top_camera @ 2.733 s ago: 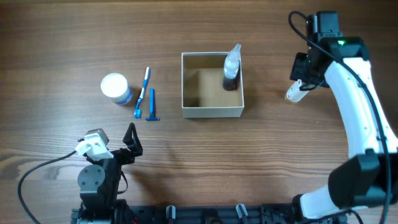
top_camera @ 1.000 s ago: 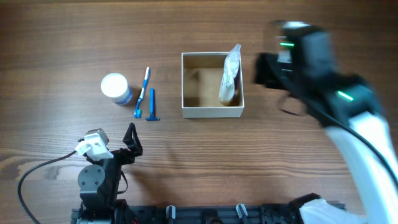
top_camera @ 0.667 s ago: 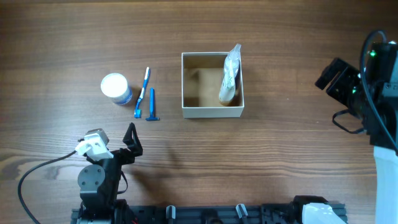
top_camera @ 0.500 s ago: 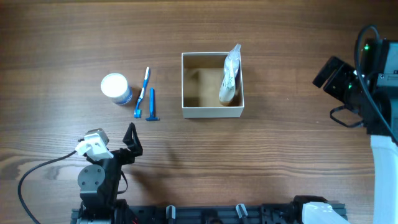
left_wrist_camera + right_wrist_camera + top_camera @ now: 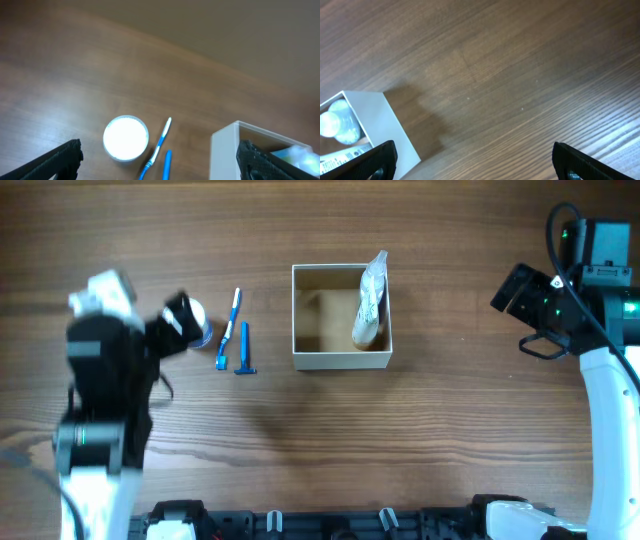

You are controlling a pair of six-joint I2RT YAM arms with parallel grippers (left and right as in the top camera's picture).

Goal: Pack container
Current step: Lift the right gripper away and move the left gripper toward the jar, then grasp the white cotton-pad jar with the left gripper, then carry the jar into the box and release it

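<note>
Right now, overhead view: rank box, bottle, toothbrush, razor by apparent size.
1. cardboard box
2. bottle, leaning inside the box
3. toothbrush
4. razor, shorter than the toothbrush beside it

Table (image 5: 450, 440): dark brown, streaky wood grain. Container (image 5: 340, 360): white walls and rim, tan-brown inside. Jar (image 5: 125, 138): white lid, bluish side. Toothbrush (image 5: 232, 320): blue and white. Razor (image 5: 244, 348): solid blue. Bottle (image 5: 370, 305): translucent, whitish. Right arm (image 5: 605, 380): white shell, black joints, green LED.
</note>
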